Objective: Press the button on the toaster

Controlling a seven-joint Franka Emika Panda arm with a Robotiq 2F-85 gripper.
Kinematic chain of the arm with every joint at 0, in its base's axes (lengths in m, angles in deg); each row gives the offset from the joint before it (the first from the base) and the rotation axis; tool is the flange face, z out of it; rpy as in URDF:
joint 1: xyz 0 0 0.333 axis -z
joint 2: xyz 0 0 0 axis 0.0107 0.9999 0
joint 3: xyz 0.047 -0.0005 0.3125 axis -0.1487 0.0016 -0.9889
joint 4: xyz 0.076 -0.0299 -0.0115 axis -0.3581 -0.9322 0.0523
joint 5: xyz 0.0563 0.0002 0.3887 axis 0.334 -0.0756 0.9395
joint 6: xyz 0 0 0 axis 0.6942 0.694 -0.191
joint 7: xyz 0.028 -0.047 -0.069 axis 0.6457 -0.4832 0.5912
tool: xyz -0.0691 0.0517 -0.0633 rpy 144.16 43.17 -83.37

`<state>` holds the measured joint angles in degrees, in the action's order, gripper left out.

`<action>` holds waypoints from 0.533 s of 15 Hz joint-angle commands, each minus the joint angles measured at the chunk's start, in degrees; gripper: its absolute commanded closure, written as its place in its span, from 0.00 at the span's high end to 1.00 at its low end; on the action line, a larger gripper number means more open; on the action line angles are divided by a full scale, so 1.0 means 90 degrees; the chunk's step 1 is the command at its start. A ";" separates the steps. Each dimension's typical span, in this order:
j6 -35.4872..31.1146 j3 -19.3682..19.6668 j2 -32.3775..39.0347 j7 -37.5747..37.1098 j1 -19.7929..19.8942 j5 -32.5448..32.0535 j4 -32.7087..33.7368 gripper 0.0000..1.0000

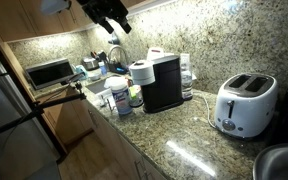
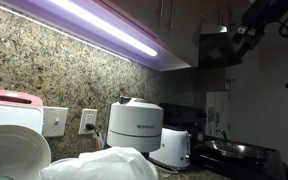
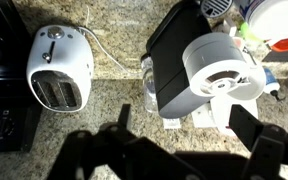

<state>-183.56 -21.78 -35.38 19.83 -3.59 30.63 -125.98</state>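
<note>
**Item 1: toaster.** White, glossy, with two dark slots on top. It stands upright on the granite surface, near the black coffee machine but apart from it. In the wrist view I see it from above at upper left. In an exterior view it sits low beside the coffee machine's pale flank. Its button is too small for me to pick out. A slider seems to show on one narrow end.

**Item 2: my jaws.** Empty and parted. My two dark fingers stand well apart at the bottom edge of the wrist view. I hang high over the surface, up by the cabinets and more above the coffee machine than the toaster. I touch nothing.

**Item 3: toaster oven.** Silver with a dark window, at the far end of the surface. It is not part of this job.

**Step in hand.** By my reading this is the approach, and the press is not yet made.

**Next move calls for:**
- Travel sideways past the coffee machine, then down toward the toaster's control end.
- Find the button from closer in.
- Probably bring the jaws together for one blunt tip.
- Push squarely, so the light body does not slide.
</note>
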 commanded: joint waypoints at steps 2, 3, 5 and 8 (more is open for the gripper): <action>-0.1754 -0.0157 -0.0585 -0.0724 0.0051 0.0260 -0.0939 1.00; -0.2187 -0.0232 -0.0608 -0.0930 0.0121 0.0243 -0.1074 1.00; -0.3001 -0.0620 -0.0622 -0.1519 0.0593 0.0023 -0.1320 1.00; -0.3365 -0.1340 -0.0522 -0.2086 0.1632 -0.0166 -0.1432 1.00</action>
<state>-211.42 -28.34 -39.57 5.76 3.10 30.92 -137.20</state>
